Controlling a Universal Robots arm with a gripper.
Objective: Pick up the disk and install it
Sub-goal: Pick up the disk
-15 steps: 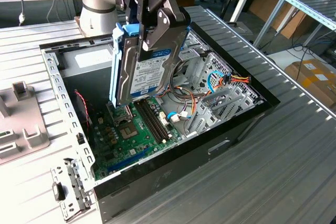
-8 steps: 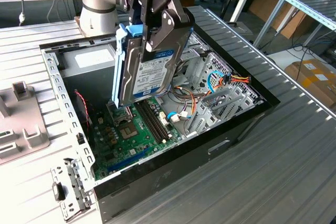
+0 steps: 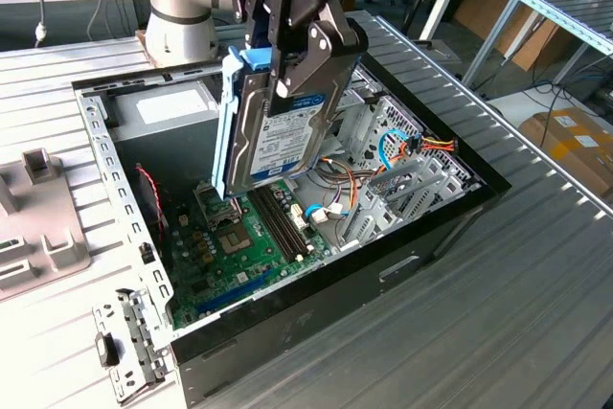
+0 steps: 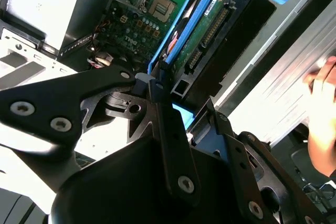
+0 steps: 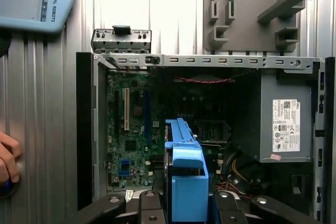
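The disk point(image 3: 278, 131), a grey hard drive in light-blue carrier rails with a blue end tab, hangs tilted on edge above the open computer case point(image 3: 316, 270). My gripper point(image 3: 287, 64) is shut on the disk near its upper end, one black finger on each flat side. The drive sits over the motherboard point(image 3: 230, 237), beside the metal drive cage point(image 3: 397, 189). In the second wrist view the disk point(image 4: 210, 30) sticks out from the gripper point(image 4: 168, 95). The first wrist view has the blue tab point(image 5: 186, 182) between the fingers point(image 5: 149, 205).
A power supply point(image 3: 172, 107) fills the case's far corner, and coloured cables point(image 3: 421, 146) run by the cage. A grey fixture point(image 3: 38, 208) and a loose metal bracket point(image 3: 124, 342) lie at the exterior view's left. A person's hand point(image 5: 8, 158) rests on the table beside the case.
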